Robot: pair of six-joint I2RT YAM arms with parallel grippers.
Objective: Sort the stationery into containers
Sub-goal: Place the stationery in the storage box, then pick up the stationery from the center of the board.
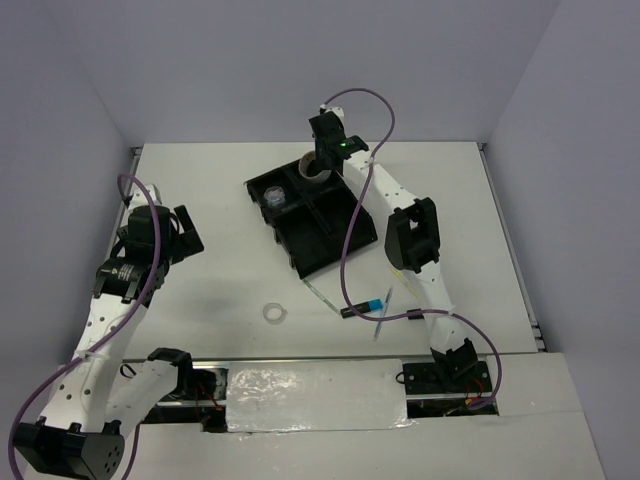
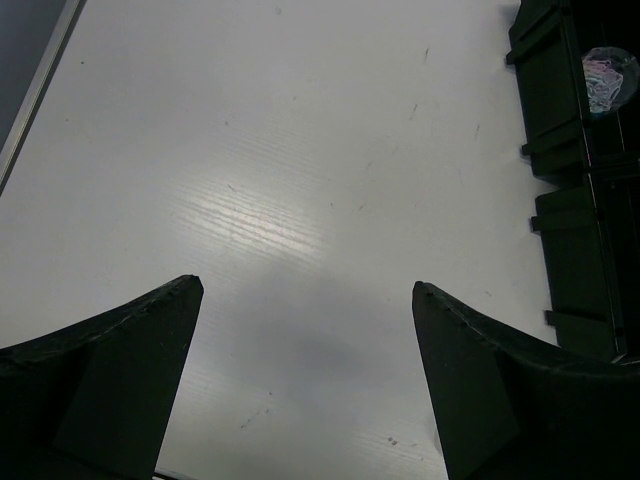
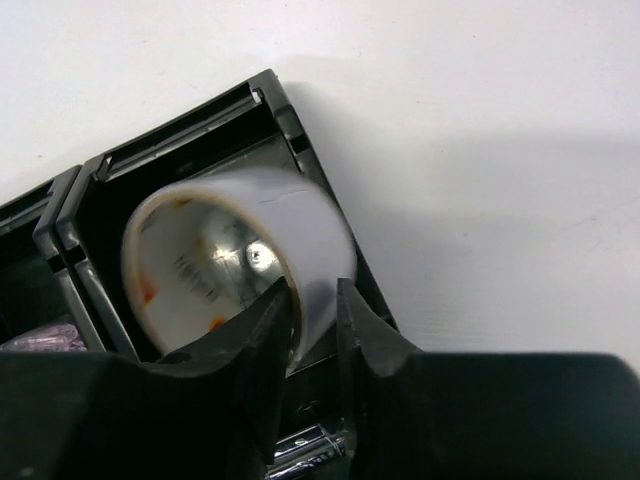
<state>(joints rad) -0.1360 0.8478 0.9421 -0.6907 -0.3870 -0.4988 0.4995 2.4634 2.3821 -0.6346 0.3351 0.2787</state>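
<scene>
The black four-compartment tray (image 1: 312, 232) lies at the table's far middle. My right gripper (image 1: 322, 160) reaches down into its far corner compartment (image 3: 290, 130), where a beige-silver tape roll (image 3: 240, 250) lies tilted. One finger is inside the roll's ring and the other outside; the jaws are slightly open, with a gap showing beside the roll's wall. A glittery roll (image 1: 277, 197) sits in the neighbouring compartment. On the table lie a clear tape roll (image 1: 274, 313), a blue-capped black marker (image 1: 366, 306) and thin pens (image 1: 384, 320). My left gripper (image 2: 305, 290) hangs wide open and empty above bare table.
The glittery roll (image 2: 606, 78) and the tray's edge (image 2: 560, 120) show at the far right of the left wrist view. White walls close in the table on three sides. The right arm's purple cable (image 1: 350, 260) loops over the tray's near side.
</scene>
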